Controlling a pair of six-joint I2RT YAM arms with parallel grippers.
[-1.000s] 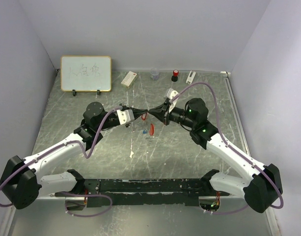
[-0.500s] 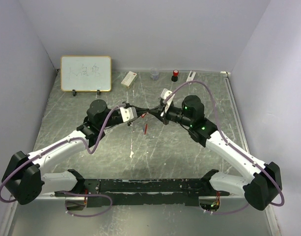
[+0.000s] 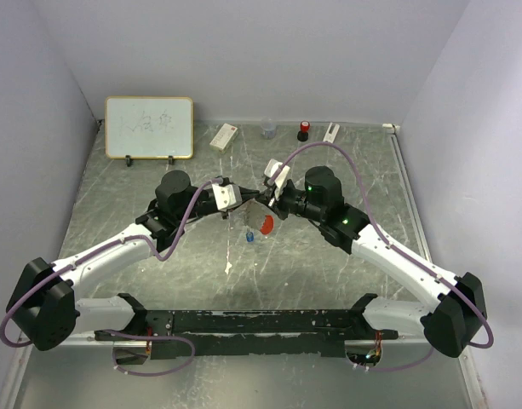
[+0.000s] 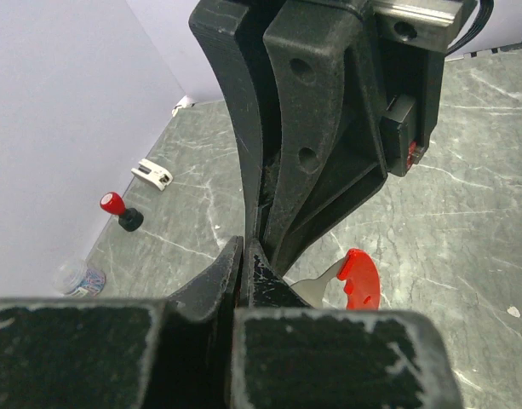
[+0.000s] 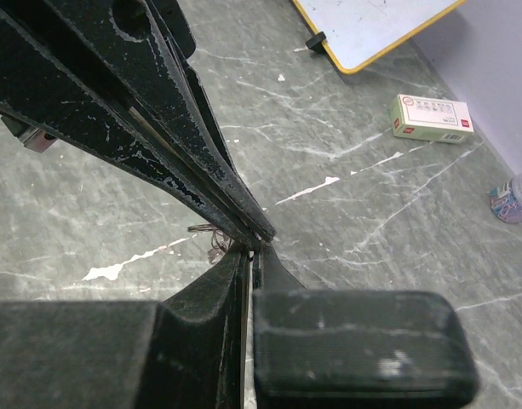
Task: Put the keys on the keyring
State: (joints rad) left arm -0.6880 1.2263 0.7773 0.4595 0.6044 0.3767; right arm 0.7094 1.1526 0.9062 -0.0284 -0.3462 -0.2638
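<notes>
My left gripper [image 3: 249, 203] and right gripper [image 3: 266, 205] meet tip to tip above the middle of the table, both shut. In the right wrist view, thin grey wire loops of the keyring [image 5: 211, 243] stick out where my right gripper [image 5: 254, 252] touches the left fingers [image 5: 201, 162]; the pinch itself is hidden. A red-headed key [image 4: 360, 279] with a silver blade shows just right of my left gripper [image 4: 245, 252]. From above, that red key [image 3: 267, 226] sits just below the tips. It hangs in the air. The blue key [image 3: 250, 238] hangs in the air too.
At the back stand a whiteboard [image 3: 149, 127], a small box [image 3: 224, 136], a clear cup [image 3: 268, 129], a red-capped black piece [image 3: 303, 130] and a white item [image 3: 330, 133]. Grey walls enclose the table on three sides.
The right arm has swung left and its wrist has turned; the left arm has edged right. The tips stay joined. The red piece was edge-on half a second ago and now shows its broad face.
</notes>
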